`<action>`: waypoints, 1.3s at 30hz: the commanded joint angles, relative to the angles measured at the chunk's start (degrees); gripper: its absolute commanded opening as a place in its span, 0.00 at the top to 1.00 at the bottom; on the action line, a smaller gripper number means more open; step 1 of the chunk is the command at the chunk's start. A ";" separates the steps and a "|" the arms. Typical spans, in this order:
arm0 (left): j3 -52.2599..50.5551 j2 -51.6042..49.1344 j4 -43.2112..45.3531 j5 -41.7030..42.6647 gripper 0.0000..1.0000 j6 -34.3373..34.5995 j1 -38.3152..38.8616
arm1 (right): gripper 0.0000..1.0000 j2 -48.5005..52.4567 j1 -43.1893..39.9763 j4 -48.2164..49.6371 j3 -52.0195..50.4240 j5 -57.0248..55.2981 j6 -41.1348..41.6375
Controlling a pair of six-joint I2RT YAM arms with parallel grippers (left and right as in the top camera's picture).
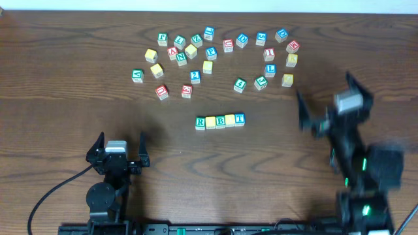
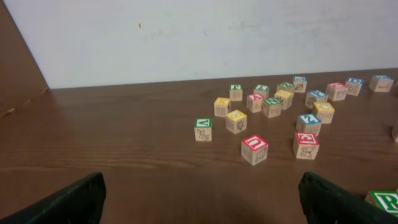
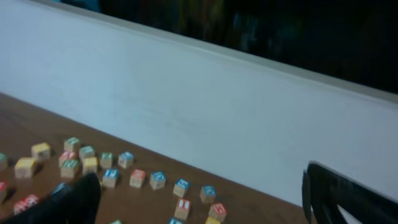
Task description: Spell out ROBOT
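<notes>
Midway across desk (image 1: 65, 98), five-cube ROBOT row (image 1: 220, 121) lined up touching, seemingly complete (yellow faces unreadable). Left gripper (image 1: 121, 138) wide, empty, by front edge; right gripper (image 1: 324, 85) likewise, by right edge. Next: likely only checking letters.

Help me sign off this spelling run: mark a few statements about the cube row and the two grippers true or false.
1. The row of five cubes lies apart from the scattered cubes. True.
2. The left gripper holds a cube. False: it is open and empty.
3. The green-framed R cube sits at one end of the row. True.
4. The blue-framed T cube sits in the middle of the row. False: it is at the other end; the green-framed B cube is in the middle.
5. The right gripper is shut. False: it is open, holding nothing.
</notes>
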State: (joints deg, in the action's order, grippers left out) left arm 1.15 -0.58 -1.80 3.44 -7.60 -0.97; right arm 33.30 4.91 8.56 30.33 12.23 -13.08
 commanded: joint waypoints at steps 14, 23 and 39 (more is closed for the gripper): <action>-0.92 0.28 -2.03 -0.22 0.02 -0.72 -0.24 | 0.01 -30.23 0.81 -3.37 -30.01 1.60 -0.72; -0.92 0.28 -2.03 -0.20 0.02 -0.72 -0.24 | 0.01 -32.24 0.76 -11.61 -30.01 2.29 3.23; -0.92 0.28 -2.03 -0.20 0.02 -0.72 -0.24 | 0.01 -32.17 0.76 -11.61 -30.01 2.29 3.23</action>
State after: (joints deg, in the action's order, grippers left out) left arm 1.17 -0.62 -1.78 3.46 -7.60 -0.97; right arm 1.58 5.28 -2.76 0.40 14.17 -10.79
